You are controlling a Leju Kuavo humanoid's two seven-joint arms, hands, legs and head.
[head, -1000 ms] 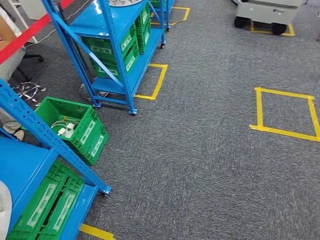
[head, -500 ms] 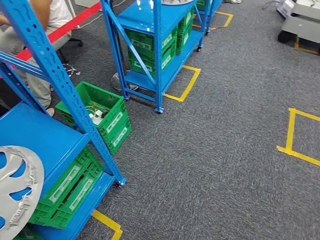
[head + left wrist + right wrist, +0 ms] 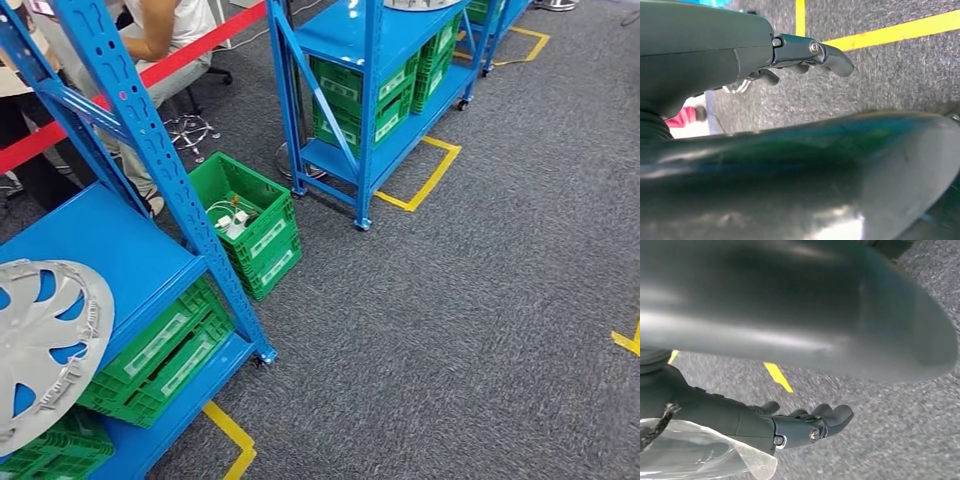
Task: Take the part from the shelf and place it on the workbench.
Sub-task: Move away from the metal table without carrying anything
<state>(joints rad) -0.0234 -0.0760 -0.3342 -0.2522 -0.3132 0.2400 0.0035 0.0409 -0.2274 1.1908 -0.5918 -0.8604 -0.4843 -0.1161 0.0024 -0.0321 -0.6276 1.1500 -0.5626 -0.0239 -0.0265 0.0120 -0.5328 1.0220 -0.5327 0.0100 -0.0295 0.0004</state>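
Lying flat on the blue shelf [image 3: 113, 250] at the lower left of the head view, the part, a silver wheel cover [image 3: 45, 345] with curved spokes, is cut off by the frame's left edge. Under that shelf board sit green crates [image 3: 162, 350] with pale labels. A slanted blue upright [image 3: 143, 140] runs from the upper left down to a foot at the centre bottom, where yellow floor tape [image 3: 234, 440] shows. Just beyond the upright, left of centre, a green crate [image 3: 253, 225] stands on the grey carpet [image 3: 468, 320] with small white items inside. A second blue rack [image 3: 370, 70] at the top centre carries more green crates. A seated person [image 3: 162, 50] is at the upper left, behind a red band [image 3: 189, 55].

The left hand [image 3: 806, 52] hangs over carpet and yellow tape, its fingers loosely extended and holding nothing. The right hand [image 3: 806, 425] likewise hangs over the carpet, fingers gently curved, apart and empty.
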